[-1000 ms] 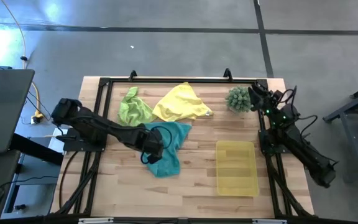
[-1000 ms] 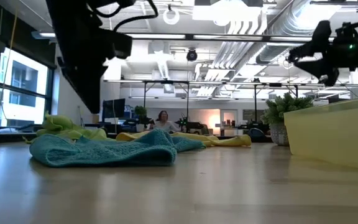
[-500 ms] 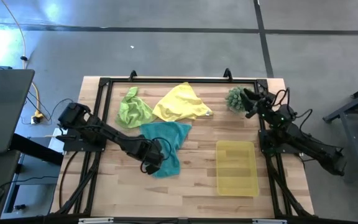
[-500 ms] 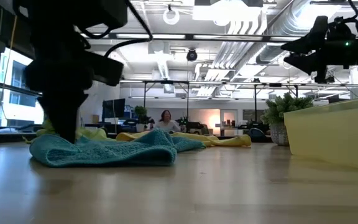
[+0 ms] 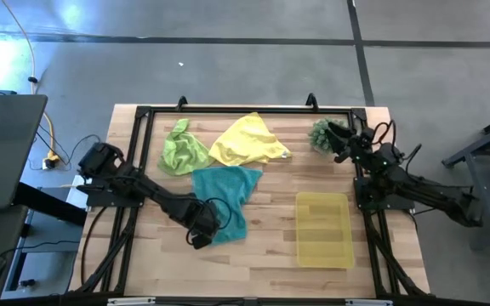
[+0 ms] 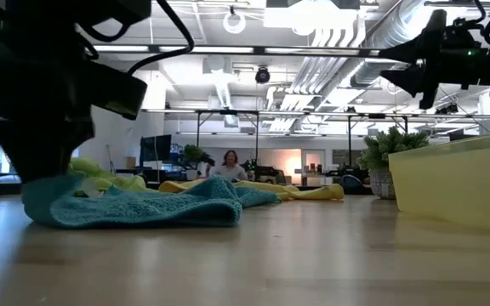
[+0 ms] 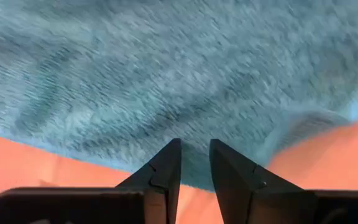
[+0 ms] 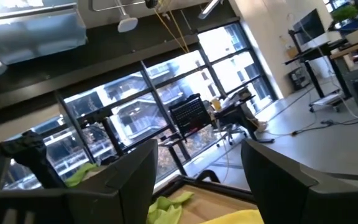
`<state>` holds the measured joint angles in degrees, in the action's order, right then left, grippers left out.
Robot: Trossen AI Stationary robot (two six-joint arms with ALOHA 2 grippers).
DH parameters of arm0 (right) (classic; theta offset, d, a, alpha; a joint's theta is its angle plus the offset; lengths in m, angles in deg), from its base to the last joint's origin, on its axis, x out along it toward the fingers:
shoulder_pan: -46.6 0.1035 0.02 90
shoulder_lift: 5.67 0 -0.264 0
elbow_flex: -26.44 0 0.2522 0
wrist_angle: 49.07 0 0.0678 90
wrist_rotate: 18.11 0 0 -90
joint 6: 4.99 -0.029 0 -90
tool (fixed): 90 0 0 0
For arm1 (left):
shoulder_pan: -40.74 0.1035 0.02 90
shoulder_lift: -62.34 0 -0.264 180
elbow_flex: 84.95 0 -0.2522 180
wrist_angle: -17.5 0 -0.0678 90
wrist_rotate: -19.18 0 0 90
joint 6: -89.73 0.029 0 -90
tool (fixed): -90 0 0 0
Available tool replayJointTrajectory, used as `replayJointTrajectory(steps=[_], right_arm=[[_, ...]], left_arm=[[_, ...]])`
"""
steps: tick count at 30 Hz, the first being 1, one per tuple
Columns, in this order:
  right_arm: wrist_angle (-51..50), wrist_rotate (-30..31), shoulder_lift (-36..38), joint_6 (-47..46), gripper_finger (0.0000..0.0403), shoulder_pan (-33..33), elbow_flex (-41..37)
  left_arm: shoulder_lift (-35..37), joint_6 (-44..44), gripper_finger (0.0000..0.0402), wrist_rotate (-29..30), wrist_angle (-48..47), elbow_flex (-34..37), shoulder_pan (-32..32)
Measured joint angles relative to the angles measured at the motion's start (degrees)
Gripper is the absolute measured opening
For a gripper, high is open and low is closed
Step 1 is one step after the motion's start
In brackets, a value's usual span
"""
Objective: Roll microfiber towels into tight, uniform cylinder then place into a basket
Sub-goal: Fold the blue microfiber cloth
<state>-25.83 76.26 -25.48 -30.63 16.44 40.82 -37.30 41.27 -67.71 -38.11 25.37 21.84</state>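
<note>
The teal towel (image 5: 225, 200) lies crumpled near the table's middle, and my left gripper (image 7: 194, 149) points straight down at its near-left edge, fingers a narrow gap apart with nothing between them. Behind it lie the yellow towel (image 5: 247, 140) and the lime green towel (image 5: 183, 151), both loosely bunched at the far side. The yellow basket (image 5: 323, 228) stands on the table at the near right with nothing in it. My right gripper (image 8: 197, 162) hangs open high above the far right corner, over the plant, and points slightly upward into the room. My left gripper comes from above, pointing down, at the teal towel's near-left edge (image 7: 166, 124). In the low view its dark fingers (image 6: 51, 166) reach down to the cloth's left end (image 6: 45, 200). Whether the tips touch the cloth I cannot tell. The towel lies on the table.
A spiky green plant (image 5: 320, 136) stands at the far right, under my right gripper (image 5: 330, 133). A black frame (image 5: 228, 109) runs round the tabletop. Bare wood (image 5: 262, 246) lies between the teal towel and the basket.
My left gripper has gone down and toward the table's near-left, from over the teal towel's middle to its near-left edge. In the low view the towel's left end now reaches farther left. My right gripper has swung toward the table's left, over the plant, and tipped upward.
</note>
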Motion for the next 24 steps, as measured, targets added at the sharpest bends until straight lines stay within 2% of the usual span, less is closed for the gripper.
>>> replayJointTrajectory(steps=[9, 13, 20, 24], right_arm=[[10.42, -0.12, -9.93, 2.71, 0.0225, 6.10, 0.00], [16.42, 0.92, -14.58, 5.23, 0.0225, 9.08, 0.16], [12.00, 1.89, -23.60, 11.12, 0.0225, 14.50, 7.94], [5.48, 1.91, -30.01, 15.84, 0.0225, 17.27, 14.67]], left_arm=[[0.01, -0.85, 0.0076, -1.73, -0.14, 0.00, -2.07], [0.01, -0.86, 0.0076, -5.94, -0.14, 0.00, -2.30], [0.01, -0.21, 0.0076, -10.43, -0.14, 0.00, -2.34], [0.01, 1.08, 0.0076, -9.88, -0.14, 0.00, -2.34]])
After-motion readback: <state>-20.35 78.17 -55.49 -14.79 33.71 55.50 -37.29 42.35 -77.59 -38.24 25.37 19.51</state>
